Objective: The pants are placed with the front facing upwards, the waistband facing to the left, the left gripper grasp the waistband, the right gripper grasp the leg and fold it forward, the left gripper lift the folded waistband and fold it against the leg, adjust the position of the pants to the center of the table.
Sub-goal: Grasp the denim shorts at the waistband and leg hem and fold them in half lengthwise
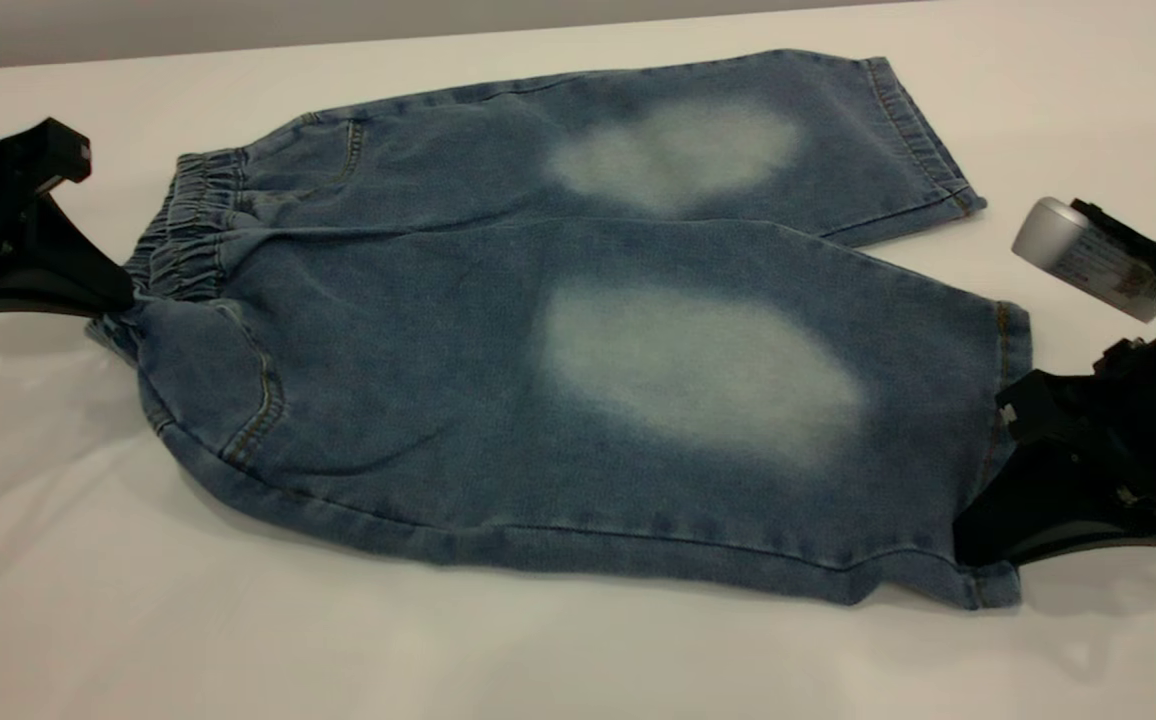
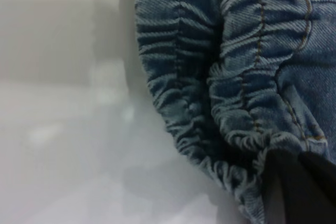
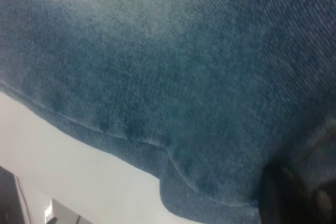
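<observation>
The blue denim pants lie flat on the white table, front up, with two pale faded patches and both legs pointing right. The gathered waistband is at the left. My left gripper is shut on the near end of the waistband, and the cloth puckers at its tip. In the left wrist view the ruched waistband runs into a black finger. My right gripper is shut on the hem of the near leg. The right wrist view is filled by the denim leg, with a black finger over it.
A silver cylinder with a label sits on the right arm above the gripper. The table's far edge runs just behind the far leg. White tabletop lies in front of the pants and to their left.
</observation>
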